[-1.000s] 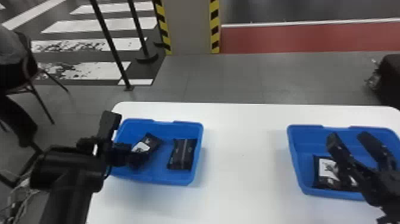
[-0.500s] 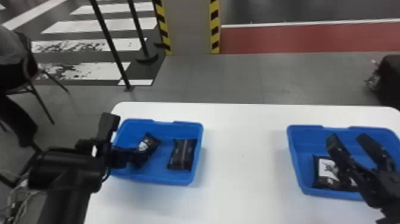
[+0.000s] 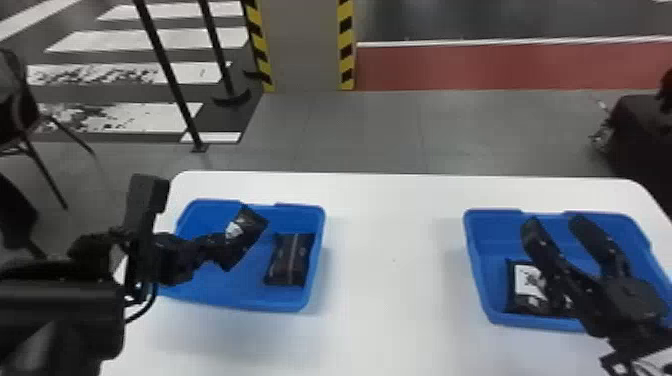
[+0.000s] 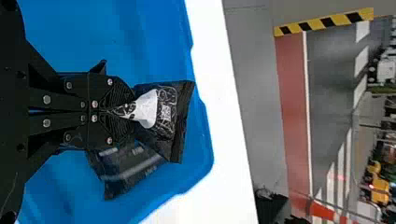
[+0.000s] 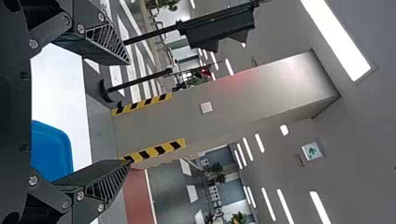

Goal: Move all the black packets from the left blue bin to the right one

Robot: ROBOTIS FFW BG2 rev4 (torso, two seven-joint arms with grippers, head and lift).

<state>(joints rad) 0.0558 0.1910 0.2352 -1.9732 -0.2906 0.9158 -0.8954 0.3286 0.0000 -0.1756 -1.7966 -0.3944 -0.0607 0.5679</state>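
Observation:
In the head view my left gripper (image 3: 220, 247) is over the left blue bin (image 3: 235, 302), and a black packet with a white patch (image 3: 248, 222) is pinched in it. The left wrist view has the left gripper (image 4: 133, 111) shut on that packet (image 4: 170, 119), with a second black packet (image 4: 128, 170) beyond it. This second packet (image 3: 290, 260) lies at the bin's right side. Above the right blue bin (image 3: 477, 270), my right gripper (image 3: 556, 227) is parked with its fingers apart; a packet with a white label (image 3: 527, 285) lies below. The right wrist view shows the right gripper (image 5: 129, 112) open.
Both bins stand on a white table (image 3: 395, 280), with a wide stretch of tabletop between them. Behind the table are a pillar (image 3: 306, 45), black posts and a dark chair (image 3: 20, 115) at the left. A dark object (image 3: 640, 130) stands at the far right.
The left gripper has closed on the white-patched packet and moved slightly rightward; the packet now tilts upward, its far end near the bin's back rim. The right arm has stayed still.

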